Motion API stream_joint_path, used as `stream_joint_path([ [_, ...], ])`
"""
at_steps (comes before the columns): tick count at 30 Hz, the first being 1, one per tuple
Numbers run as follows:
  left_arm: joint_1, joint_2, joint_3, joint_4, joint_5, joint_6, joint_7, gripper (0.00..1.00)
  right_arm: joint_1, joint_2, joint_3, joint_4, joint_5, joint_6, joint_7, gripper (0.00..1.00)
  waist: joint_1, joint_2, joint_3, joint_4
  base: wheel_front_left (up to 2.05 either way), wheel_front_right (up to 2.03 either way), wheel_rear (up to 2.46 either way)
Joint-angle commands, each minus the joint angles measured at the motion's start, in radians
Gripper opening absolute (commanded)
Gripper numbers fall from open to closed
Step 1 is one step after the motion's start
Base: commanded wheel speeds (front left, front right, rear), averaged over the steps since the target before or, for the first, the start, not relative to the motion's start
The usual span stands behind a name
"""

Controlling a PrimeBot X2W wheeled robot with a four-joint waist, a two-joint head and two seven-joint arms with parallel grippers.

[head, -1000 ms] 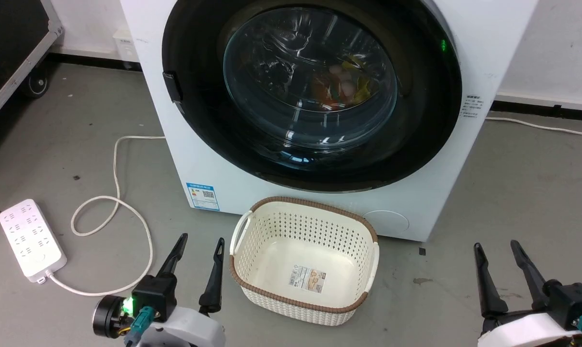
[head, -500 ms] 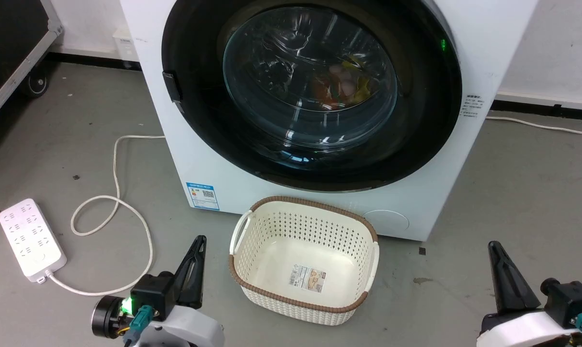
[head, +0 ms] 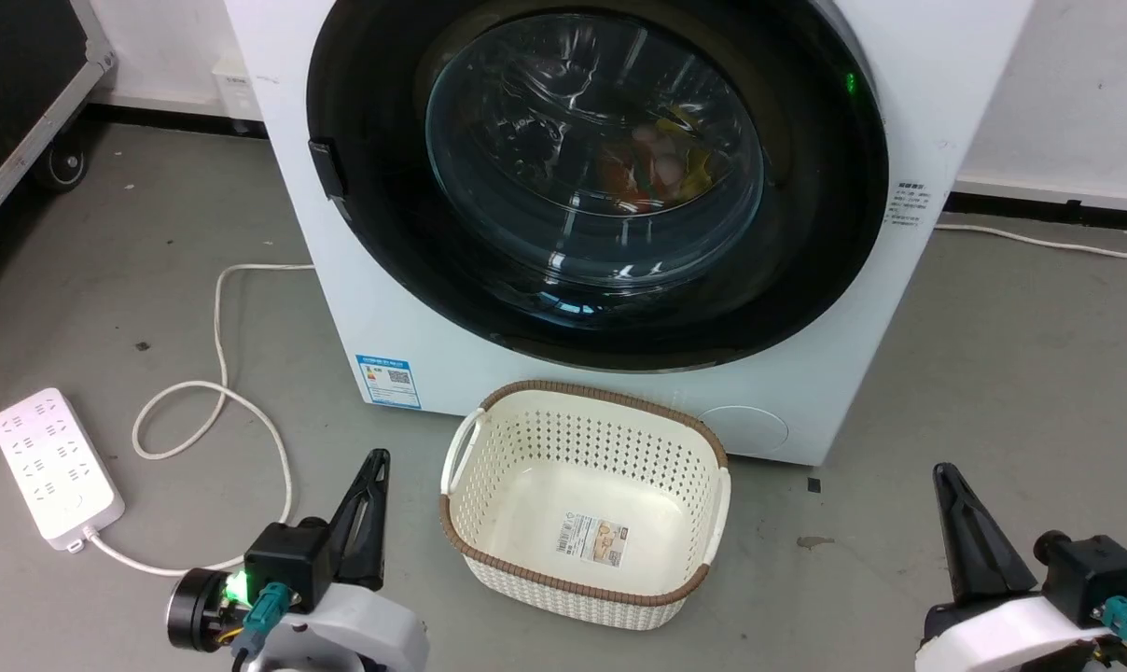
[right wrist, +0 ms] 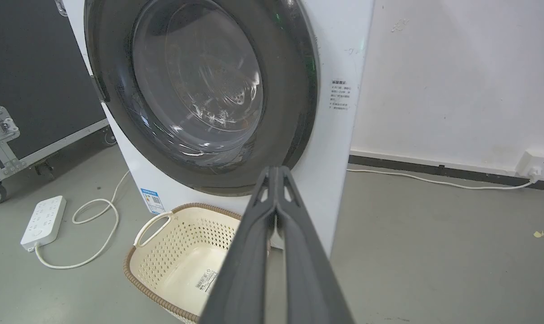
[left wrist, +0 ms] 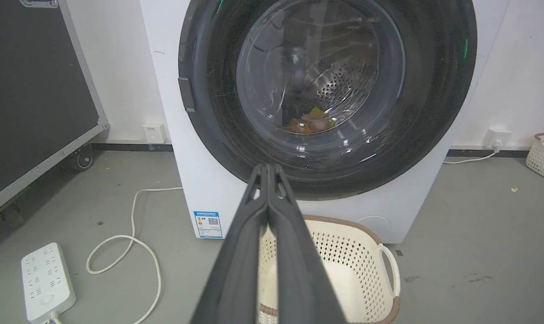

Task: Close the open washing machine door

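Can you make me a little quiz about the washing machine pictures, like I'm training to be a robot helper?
1. True or false: the washing machine door stands wide open.
2. Pick one. The left gripper is: A) wide open, B) shut, holding nothing, C) clamped on a sock.
3. What sits on the floor right in front of the machine, and what is in it?

Key
1. False: the door lies flat against the machine's front.
2. B.
3. A cream basket with a brown rim; inside it there is only a label sticker.
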Motion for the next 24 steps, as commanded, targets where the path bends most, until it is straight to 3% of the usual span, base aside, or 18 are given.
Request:
stream_joint_path([
  [1, 0.014, 0.0, 0.002, -0.009, 0.008, 0.005, 0.006, 0.0, 0.004, 0.001, 0.003, -0.01, -0.006, 0.0, 0.006, 0.0, 0.0, -0.0001, 0.0, -0.001, 0.0, 0.0, 0.0],
  [24, 0.029, 0.0, 0.016, -0.052, 0.019, 0.025, 0.053, 0.0, 0.007, 0.002, 0.025, -0.044, -0.021, 0.0, 0.053, 0.0, 0.0, -0.0001, 0.0, -0.01, 0.0, 0.0, 0.0],
])
